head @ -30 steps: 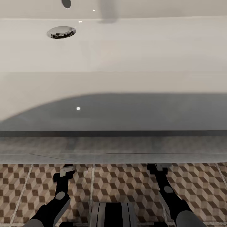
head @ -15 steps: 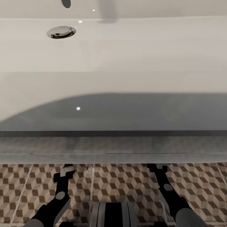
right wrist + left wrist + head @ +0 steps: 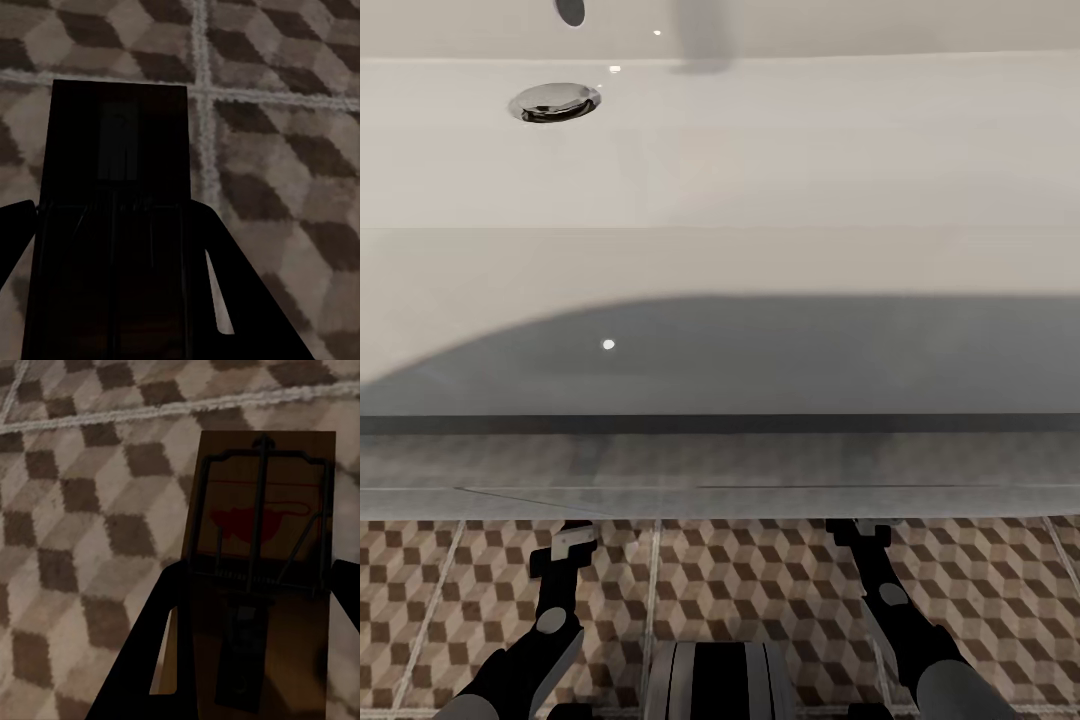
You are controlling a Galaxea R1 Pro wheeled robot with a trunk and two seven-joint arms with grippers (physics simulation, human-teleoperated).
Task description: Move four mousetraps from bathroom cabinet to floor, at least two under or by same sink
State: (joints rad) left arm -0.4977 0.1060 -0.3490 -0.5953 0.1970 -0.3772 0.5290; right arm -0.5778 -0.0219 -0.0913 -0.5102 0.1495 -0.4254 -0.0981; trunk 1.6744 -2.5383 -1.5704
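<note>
Both claws are reaching down toward the bathroom floor (image 3: 760,580) just in front of the sink (image 3: 760,260). In the head view the left gripper (image 3: 565,548) and the right gripper (image 3: 857,530) are hanging low over the tiles, their tips sitting at the near edge of the white basin, the right one partly hidden under it. In the left wrist view, the left gripper (image 3: 251,607) is pinching a mousetrap (image 3: 262,547) between its dark fingers (image 3: 150,645), the slab's wire bar and red marking facing the camera. In the right wrist view, the right gripper (image 3: 112,247) is likewise gripping a second mousetrap (image 3: 118,150), which looks very dark and shadowed.

Judging from this, two traps are being brought to the floor beside the sink but are not yet released; whether either is touching the tile I cannot tell. No other traps are showing, so the remaining two probably have yet to be handled.

Brown-and-beige cube-patterned tiles with pale grout lines are running under both grippers. Farther off, the wide white basin is spanning the scene, its chrome drain (image 3: 555,102) sitting at far left, and a grey shadow is lying across its near wall.
</note>
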